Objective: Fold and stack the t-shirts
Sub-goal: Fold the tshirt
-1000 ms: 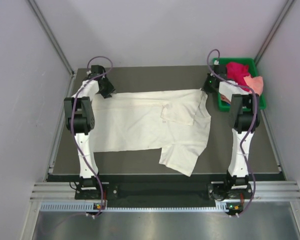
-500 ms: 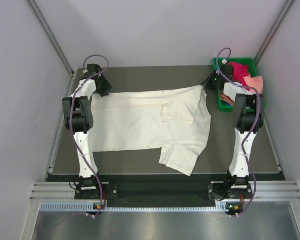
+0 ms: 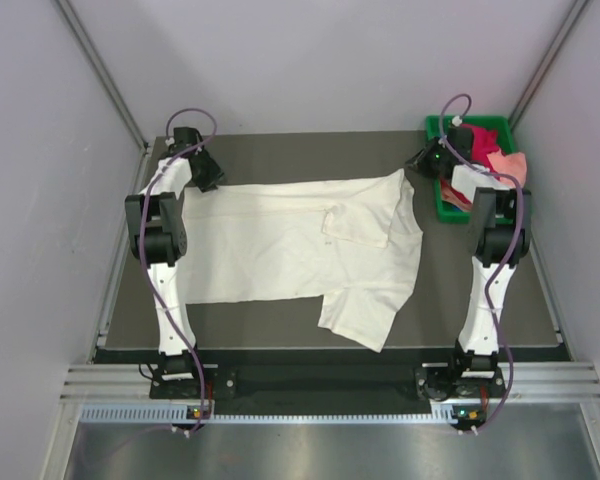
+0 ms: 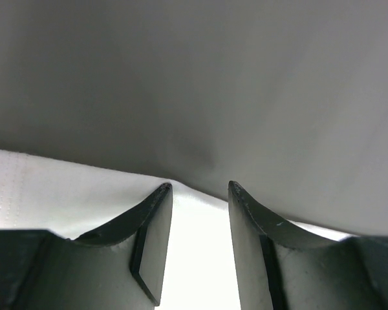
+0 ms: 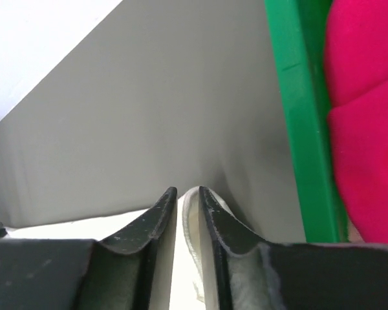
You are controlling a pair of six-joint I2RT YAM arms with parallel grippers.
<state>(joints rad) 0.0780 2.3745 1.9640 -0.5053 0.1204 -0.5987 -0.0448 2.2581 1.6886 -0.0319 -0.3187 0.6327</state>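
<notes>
Dark table [image 3: 280, 320] carries a cream-white cloth t-shirt [image 3: 300, 250]. Left gripper [image 4: 197, 194] fingers straddle its far-left edge, spread; right gripper [image 5: 187, 197] hovers slightly open at its far-right corner beside the green plastic tray [image 5: 304, 129], where this wrist view shows the hem loose.

A cream-white t-shirt [image 3: 300, 245] lies spread across the middle of the dark worktop [image 3: 280, 150], one part reaching toward the near edge. The left pincer [image 3: 208, 180] sits at the shirt's far left corner, the right pincer [image 3: 417, 167] at its far right corner. A green tray [image 3: 440, 205] in the far right corner holds a magenta-red t-shirt [image 3: 480, 140] and a peach-pink t-shirt [image 3: 510, 165].
</notes>
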